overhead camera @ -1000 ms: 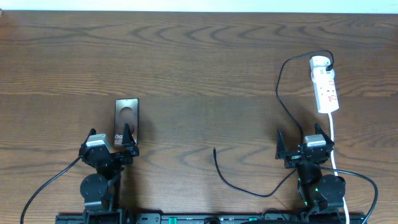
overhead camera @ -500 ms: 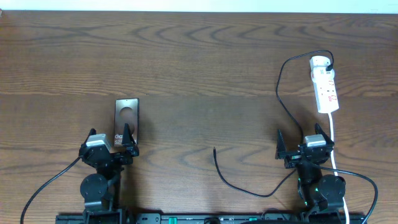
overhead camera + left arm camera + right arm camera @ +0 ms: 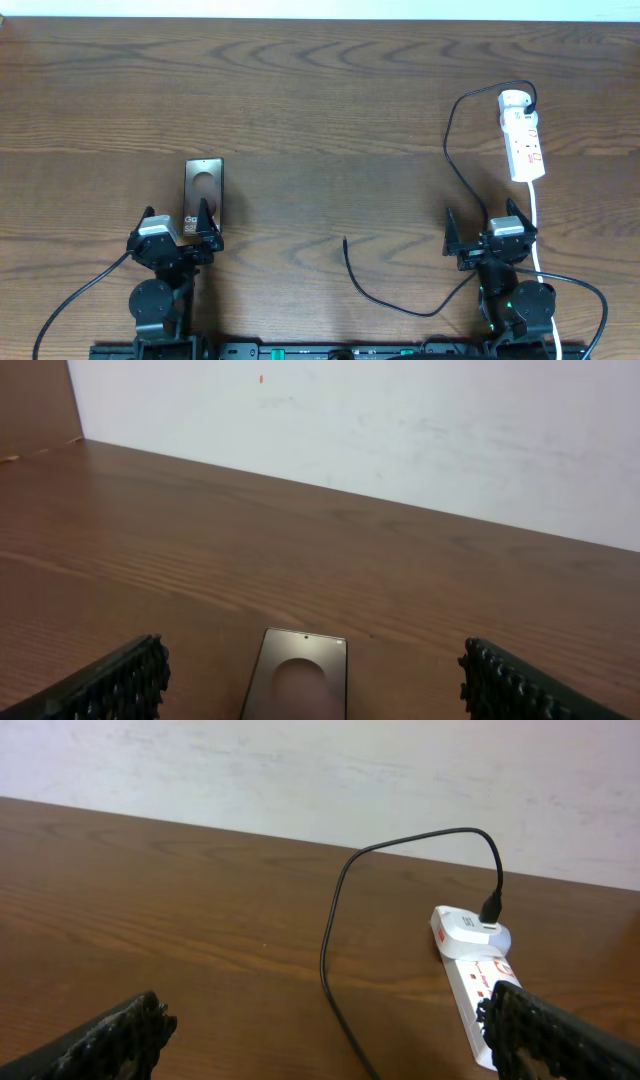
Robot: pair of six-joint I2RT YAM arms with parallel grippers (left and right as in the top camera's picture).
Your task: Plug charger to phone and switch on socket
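- The phone [image 3: 204,190] is seen as a small flat rectangular slab with a dark brownish glossy face and a large circular mark on its far half.
- It is laid flat on the wooden table [image 3: 320,100], left of centre, with its long side pointing away from the robot.
- White lettering is printed near its close end. Only "Ga" and, below it, "S2" can be read from overhead, as the rest is covered by a finger of the left gripper [image 3: 178,224].
- The left gripper is held wide apart with nothing between its jaws. In the left wrist view the phone [image 3: 298,675] is framed between the two ridged black fingers [image 3: 115,680], untouched.
- The charger [image 3: 447,140] is shown as a long thin black cable. One end is plugged into a white block at the far, rounded end of the socket [image 3: 522,140]. From there the cable is looped left and down past the right gripper [image 3: 482,228].
- Its small plug tip [image 3: 345,240] is left free on the table at centre, well apart from the phone.
- The socket is a white elongated strip at the far right with red markings, too small to be read.
- The right gripper is likewise spread wide and empty, near the socket's white cord [image 3: 536,225].
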